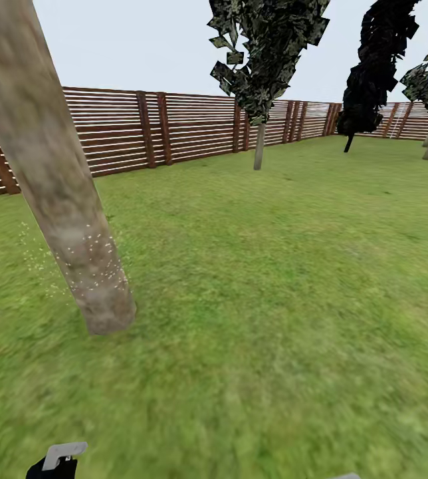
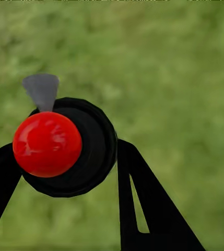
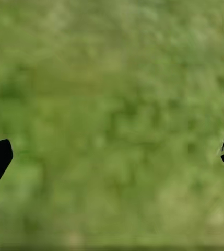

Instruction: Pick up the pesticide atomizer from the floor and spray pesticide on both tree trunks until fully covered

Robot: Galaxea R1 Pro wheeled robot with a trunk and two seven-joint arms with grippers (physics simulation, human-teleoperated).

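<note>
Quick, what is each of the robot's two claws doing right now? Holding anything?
Left gripper: shut on the pesticide atomizer, above the grass.
Right gripper: open, holding nothing.

The tree trunk (image 1: 74, 219) stands at left on the floor (image 1: 274, 299), fence (image 1: 174, 130) behind.

No text, label, brand, number or sign can be read anywhere in these views. The mottled tree trunk (image 1: 61, 193), the slatted wooden fence (image 1: 187, 126) and the grass floor (image 1: 274, 279) carry no writing, and the red-topped pesticide atomizer (image 2: 48, 144) shows plain surfaces with no marking.
</note>
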